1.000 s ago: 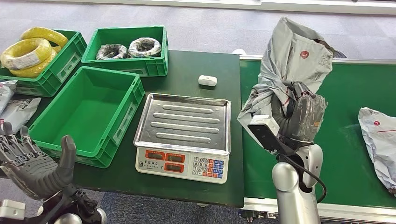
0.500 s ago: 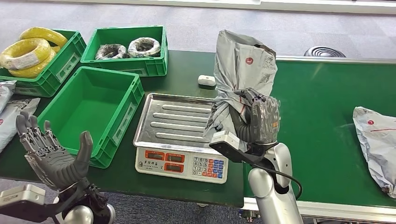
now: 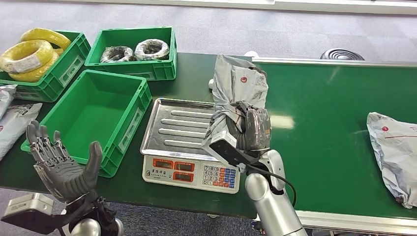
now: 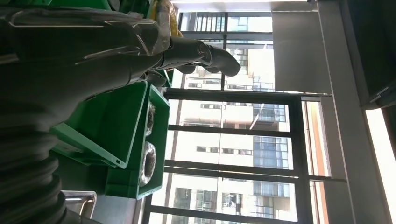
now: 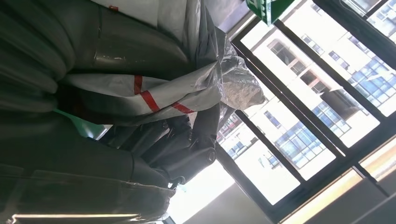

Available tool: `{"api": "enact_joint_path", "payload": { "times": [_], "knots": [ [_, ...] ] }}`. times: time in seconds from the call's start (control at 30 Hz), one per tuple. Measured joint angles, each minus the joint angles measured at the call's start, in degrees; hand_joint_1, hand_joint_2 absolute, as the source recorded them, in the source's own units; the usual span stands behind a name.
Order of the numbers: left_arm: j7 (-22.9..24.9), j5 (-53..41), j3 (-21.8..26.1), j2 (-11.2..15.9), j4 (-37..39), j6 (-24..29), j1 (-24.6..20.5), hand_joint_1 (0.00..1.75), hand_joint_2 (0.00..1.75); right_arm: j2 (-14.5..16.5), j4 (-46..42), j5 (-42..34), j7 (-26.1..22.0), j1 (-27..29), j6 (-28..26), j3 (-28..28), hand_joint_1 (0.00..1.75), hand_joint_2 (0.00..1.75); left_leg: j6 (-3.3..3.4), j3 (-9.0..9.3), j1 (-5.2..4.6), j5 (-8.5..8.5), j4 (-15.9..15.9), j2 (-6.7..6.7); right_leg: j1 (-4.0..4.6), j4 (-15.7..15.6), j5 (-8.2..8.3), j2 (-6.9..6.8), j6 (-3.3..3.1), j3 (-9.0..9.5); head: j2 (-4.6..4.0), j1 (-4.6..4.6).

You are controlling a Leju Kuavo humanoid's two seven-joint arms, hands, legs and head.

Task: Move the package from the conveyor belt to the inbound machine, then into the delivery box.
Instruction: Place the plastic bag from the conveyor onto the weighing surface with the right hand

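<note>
Package [image 3: 238, 88], a grey mailer, stands gripped in the right hand [image 3: 253, 129], its fingers [image 3: 236, 118] wrapped around it, above the right edge of the scale tray [image 3: 182, 129]. Left hand [image 3: 61, 164] hovers with fingers [image 3: 42, 142] spread, holding nothing, just before the green crate [image 3: 125, 125].

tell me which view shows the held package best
The head view: the grey package stands whole in the right hand, above the scale tray's right edge. The right wrist view catches only crumpled folds with red tape; the left wrist view adds nothing of it.
</note>
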Motion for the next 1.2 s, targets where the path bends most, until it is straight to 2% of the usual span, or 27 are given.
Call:
{"api": "enact_joint_path", "payload": {
  "times": [0.47,0.7,0.83,0.87,0.97,1.0,1.2],
  "knots": [
    [0.0,0.0,-0.3,0.0,0.0,0.1,0.5,0.00,1.75,0.6,4.2,0.1,0.0,0.1,-1.1,-0.1,1.75,1.75,0.00,-0.02,0.00,0.00,0.0,0.00,0.00,0.0,0.00,0.00,0.00,-0.04,0.00,-0.01],
    [0.0,0.4,-0.4,0.3,0.0,1.0,0.6,0.00,1.75,1.1,5.2,1.4,1.7,3.2,-8.3,-1.2,1.75,1.75,0.00,-0.06,0.00,0.00,0.0,0.00,0.00,0.0,-0.01,0.00,0.00,-0.09,0.00,-0.01],
    [0.0,1.1,-0.9,0.7,0.0,1.1,0.6,0.00,1.75,1.2,6.1,1.6,1.7,4.7,-9.9,-2.0,1.75,1.75,0.00,-0.07,0.00,0.00,0.0,0.00,0.00,0.0,-0.01,0.00,0.00,-0.10,0.00,0.00],
    [0.0,1.2,-1.0,0.8,0.1,1.1,0.7,0.00,1.75,1.2,6.2,1.6,1.7,5.1,-9.9,-2.2,1.62,1.75,0.00,-0.07,0.00,0.00,0.0,0.00,0.00,0.0,-0.01,0.00,0.00,-0.10,0.00,0.00],
    [0.0,1.3,-1.2,1.1,0.2,1.1,0.8,0.00,1.75,1.3,6.3,1.6,1.7,5.8,-9.9,-2.7,0.31,1.75,0.00,-0.06,0.00,0.00,0.0,0.00,0.00,0.0,0.00,0.00,0.00,-0.10,0.00,0.00],
    [0.0,1.3,-1.3,1.2,0.3,1.1,0.8,0.00,1.75,1.3,6.3,1.6,1.7,6.0,-9.9,-2.8,0.00,1.75,0.00,-0.06,0.00,0.00,0.0,0.00,0.00,0.0,0.00,0.00,0.00,-0.10,0.00,-0.01],
    [0.0,1.8,-1.9,1.6,0.4,1.2,0.4,0.00,1.75,1.3,6.3,1.1,1.7,6.5,-9.9,-3.3,0.00,1.75,0.00,-0.06,0.00,0.00,0.0,0.00,0.00,0.0,0.00,0.00,0.00,-0.10,0.00,0.00]
  ]
}}
